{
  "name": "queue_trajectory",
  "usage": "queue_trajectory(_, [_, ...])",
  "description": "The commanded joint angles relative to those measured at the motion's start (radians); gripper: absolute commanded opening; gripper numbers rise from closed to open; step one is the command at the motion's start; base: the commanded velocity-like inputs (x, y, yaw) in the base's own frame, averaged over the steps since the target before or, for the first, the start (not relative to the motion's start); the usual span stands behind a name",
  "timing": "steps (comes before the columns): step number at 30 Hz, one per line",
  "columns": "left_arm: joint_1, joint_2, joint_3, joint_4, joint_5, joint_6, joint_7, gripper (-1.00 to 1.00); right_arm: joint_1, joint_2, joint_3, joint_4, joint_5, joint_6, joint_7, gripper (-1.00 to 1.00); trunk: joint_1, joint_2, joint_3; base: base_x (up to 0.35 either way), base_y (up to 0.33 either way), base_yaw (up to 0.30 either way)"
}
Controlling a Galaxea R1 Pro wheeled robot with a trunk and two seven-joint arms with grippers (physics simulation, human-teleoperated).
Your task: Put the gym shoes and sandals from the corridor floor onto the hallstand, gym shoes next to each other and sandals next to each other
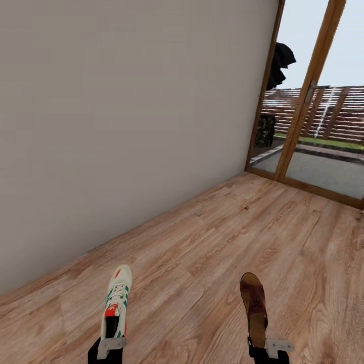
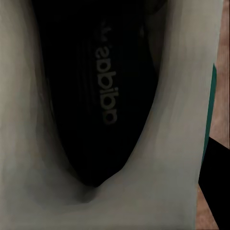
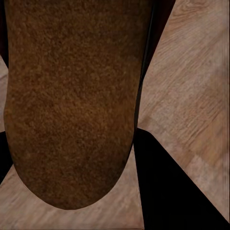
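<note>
One white gym shoe (image 1: pixel 117 302) with green stripes and a red tongue is held above the corridor floor (image 1: pixel 212 253), toe pointing away, with my left gripper (image 1: pixel 110 348) shut on its heel end. The left wrist view looks into the gym shoe (image 2: pixel 167 143), onto its black lettered insole. My right gripper (image 1: pixel 264 347) is shut on the heel end of a brown sandal (image 1: pixel 254 303), also held toe-forward. In the right wrist view the sandal's brown footbed (image 3: pixel 72 100) lies beside a black finger (image 3: pixel 167 191). The other gym shoe, the other sandal and the hallstand are out of view.
A plain pale wall (image 1: pixel 126 116) runs along the left, meeting the wood planks at a diagonal. A wood-framed glass door (image 1: pixel 313 101) stands at the back right, with a garden fence outside. Open floor lies ahead between the wall and the door.
</note>
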Motion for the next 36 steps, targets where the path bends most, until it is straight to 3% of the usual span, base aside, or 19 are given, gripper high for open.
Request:
queue_trajectory(1, [0.000,-0.001,0.006,0.001,-0.011,-0.003,0.002,-1.00,-0.001,0.000,-0.006,0.001,0.004,-0.003,0.000,-1.00,0.000,0.000,0.000,0.000,0.000,-0.248])
queue_trajectory(9, [0.000,-0.001,0.006,0.002,-0.010,-0.003,0.002,-1.00,-0.001,0.000,-0.006,0.001,0.004,-0.003,0.000,-1.00,0.000,0.000,0.007,0.129,0.034,-0.248])
queue_trajectory(36, [0.000,-0.001,0.004,0.002,-0.012,-0.003,-0.003,-1.00,-0.001,0.000,-0.006,0.001,0.004,-0.003,0.000,-1.00,0.000,0.000,0.010,0.318,0.078,-0.294])
